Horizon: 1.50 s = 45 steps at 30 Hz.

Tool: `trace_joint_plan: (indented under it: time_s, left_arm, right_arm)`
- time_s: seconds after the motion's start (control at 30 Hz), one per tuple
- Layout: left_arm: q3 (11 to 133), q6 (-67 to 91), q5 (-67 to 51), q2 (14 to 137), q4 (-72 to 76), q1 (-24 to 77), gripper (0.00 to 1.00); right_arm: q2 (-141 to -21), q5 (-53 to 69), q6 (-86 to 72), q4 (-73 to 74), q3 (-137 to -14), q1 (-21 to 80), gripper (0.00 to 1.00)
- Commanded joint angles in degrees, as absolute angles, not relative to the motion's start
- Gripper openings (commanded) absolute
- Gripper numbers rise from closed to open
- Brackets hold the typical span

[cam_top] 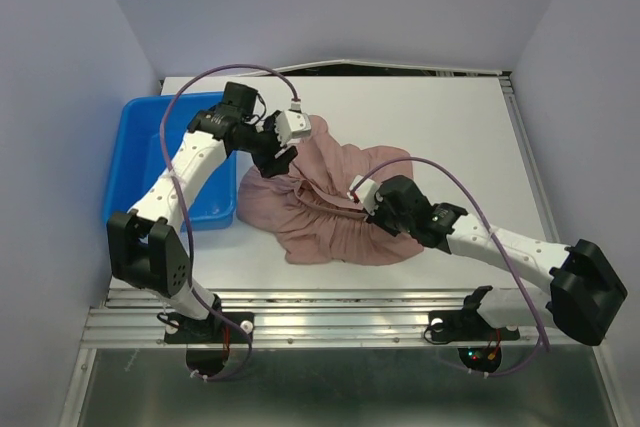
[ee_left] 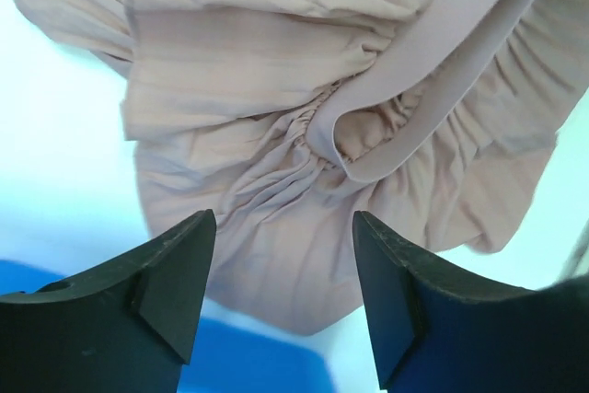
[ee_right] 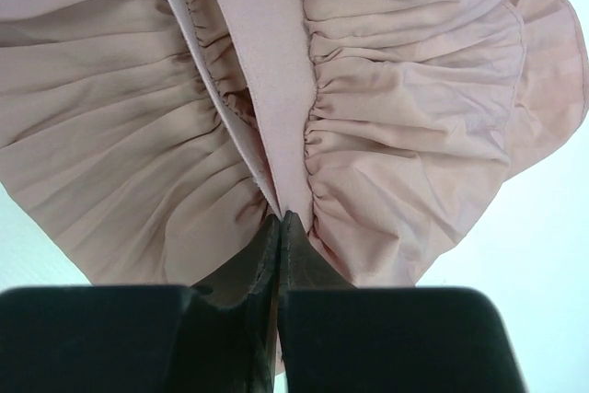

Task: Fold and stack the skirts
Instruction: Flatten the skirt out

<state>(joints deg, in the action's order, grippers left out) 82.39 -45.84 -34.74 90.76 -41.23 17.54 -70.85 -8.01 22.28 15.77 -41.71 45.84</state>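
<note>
A mauve-pink skirt [cam_top: 320, 207] lies crumpled on the white table, just right of the blue bin. My left gripper [cam_top: 278, 162] hovers open and empty over the skirt's upper left edge; in the left wrist view [ee_left: 283, 255] its jaws stand wide apart above the gathered cloth and looped waistband [ee_left: 386, 126]. My right gripper [cam_top: 372, 209] is shut on the skirt's waistband near the skirt's right middle; in the right wrist view [ee_right: 280, 220] the flat band [ee_right: 262, 71] runs straight into the closed fingertips, with gathers on both sides.
A blue plastic bin [cam_top: 150, 152] stands at the table's left, under my left arm; its corner shows in the left wrist view [ee_left: 248, 356]. Bare white table [cam_top: 440, 117] lies behind and right of the skirt. Purple walls enclose the table.
</note>
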Motion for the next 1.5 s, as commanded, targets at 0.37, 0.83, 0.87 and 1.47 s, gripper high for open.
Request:
trace_joint_plan:
  time_s: [0.37, 0.83, 0.87, 1.47]
  left_arm:
    - [66.97, -77.43, -26.1, 85.95, -33.23, 28.56, 0.74]
    - [66.53, -83.05, -25.4, 92.81, -29.97, 30.58, 0.75]
    - [66.88, -83.23, -25.4, 93.16, -30.58, 30.76, 0.75]
    - [62.49, -88.24, -25.49, 89.38, -34.8, 33.31, 0.69]
  right_arm:
    - [-70.05, -10.28, 21.62, 13.1, -39.9, 46.41, 0.01]
    - [-69.79, -10.28, 21.18, 13.18, -38.67, 46.41, 0.01]
    - [-69.87, -10.2, 21.09, 13.18, -38.58, 45.88, 0.01]
    - [-70.75, -10.2, 20.74, 12.75, -38.14, 45.35, 0.01]
